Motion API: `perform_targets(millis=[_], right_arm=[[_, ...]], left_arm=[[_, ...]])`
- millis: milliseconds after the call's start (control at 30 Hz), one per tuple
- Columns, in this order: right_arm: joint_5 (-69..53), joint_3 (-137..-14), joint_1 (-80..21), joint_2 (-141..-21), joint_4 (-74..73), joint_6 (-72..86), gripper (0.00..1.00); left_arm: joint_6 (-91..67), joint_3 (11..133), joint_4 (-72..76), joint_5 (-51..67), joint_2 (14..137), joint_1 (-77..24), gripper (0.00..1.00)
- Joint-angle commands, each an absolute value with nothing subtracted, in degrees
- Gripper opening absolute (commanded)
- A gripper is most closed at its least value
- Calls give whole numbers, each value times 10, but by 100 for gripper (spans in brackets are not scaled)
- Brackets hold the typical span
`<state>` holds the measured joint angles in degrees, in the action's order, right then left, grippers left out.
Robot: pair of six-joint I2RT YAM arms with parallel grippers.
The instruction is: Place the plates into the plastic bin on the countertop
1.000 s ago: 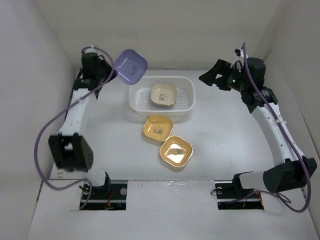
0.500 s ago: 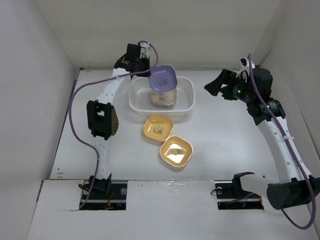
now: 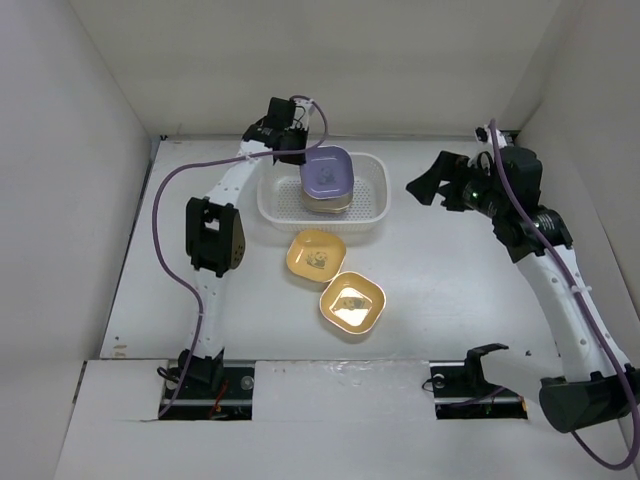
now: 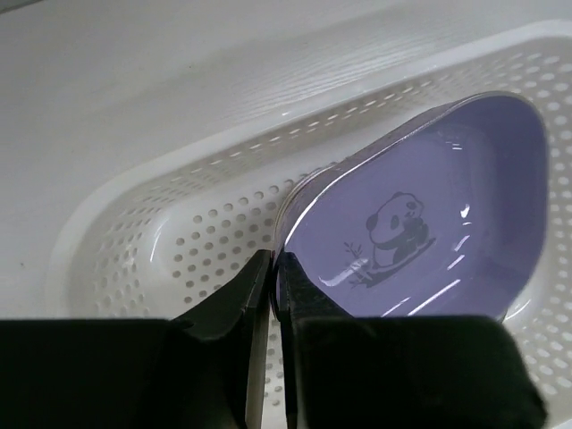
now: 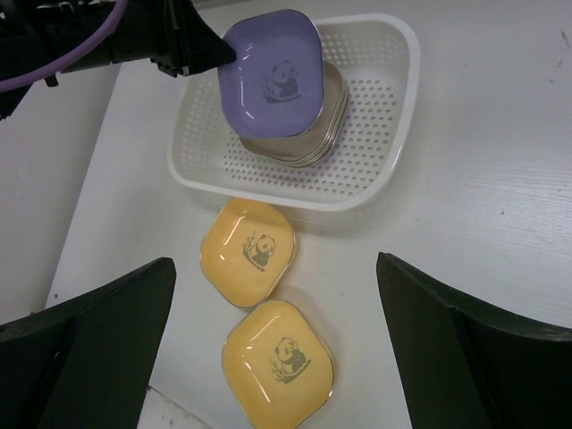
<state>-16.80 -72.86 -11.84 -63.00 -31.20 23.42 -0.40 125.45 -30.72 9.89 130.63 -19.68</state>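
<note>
A purple plate (image 4: 420,223) with a panda picture is pinched by its rim in my left gripper (image 4: 273,264), which is shut on it. It hangs tilted just over a stack of plates (image 5: 331,116) inside the white perforated plastic bin (image 3: 375,215); whether it touches the stack I cannot tell. Two orange-yellow plates (image 3: 316,255) (image 3: 352,302) lie on the countertop (image 3: 450,290) in front of the bin. My right gripper (image 5: 275,268) hovers open high above the countertop, holding nothing, to the right of the bin.
Pale walls close in the countertop at the back and on both sides. The left arm's purple cable (image 3: 160,240) loops out over the left part of the surface. The arm bases (image 3: 205,375) sit at the near edge.
My left arm swung right from the back left corner with the purple plate and lowered it over the stack in the bin. The right arm shifted slightly forward, still open.
</note>
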Motion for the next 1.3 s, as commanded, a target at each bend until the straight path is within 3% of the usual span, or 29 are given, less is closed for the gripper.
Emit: perform_targets(millis=[0,33,167,267,333,567,733,933,1067,1233,1267], right_arm=[[-149,-712,-145,-622,-309,224,100],[-139,-707,-152,-617,-309,224,100],[-103,-681,-176,-606,-309,219,100],[-84,-668,-191,-600,-315,219,100],[-83,-650,-213,-594,-320,213,100],[2,-528,-328,-605,-257,286,100],[39,-477,-384,-652,-242,366,99],[69,-425,-421,-707,-223,427,97],[83,-396,-436,-736,-208,471,94],[84,-396,-458,-765,-207,484,72],[84,-396,-463,-765,-207,484,58]], left_arm=[[-8,1289,-298,86,1303,-191,6],[-14,1289,-298,81,1303,-191,35],[-19,1273,-290,81,1267,-191,66],[-19,1253,-273,114,1227,-191,74],[-34,1253,-272,120,1209,-191,100],[-142,1205,-253,17,1090,-191,100],[-260,1077,-281,-77,962,-177,100],[-274,892,-265,-143,810,-171,100],[-269,866,-289,-149,789,-171,100],[-264,860,-294,-143,783,-171,100],[-264,866,-294,-143,783,-171,100]])
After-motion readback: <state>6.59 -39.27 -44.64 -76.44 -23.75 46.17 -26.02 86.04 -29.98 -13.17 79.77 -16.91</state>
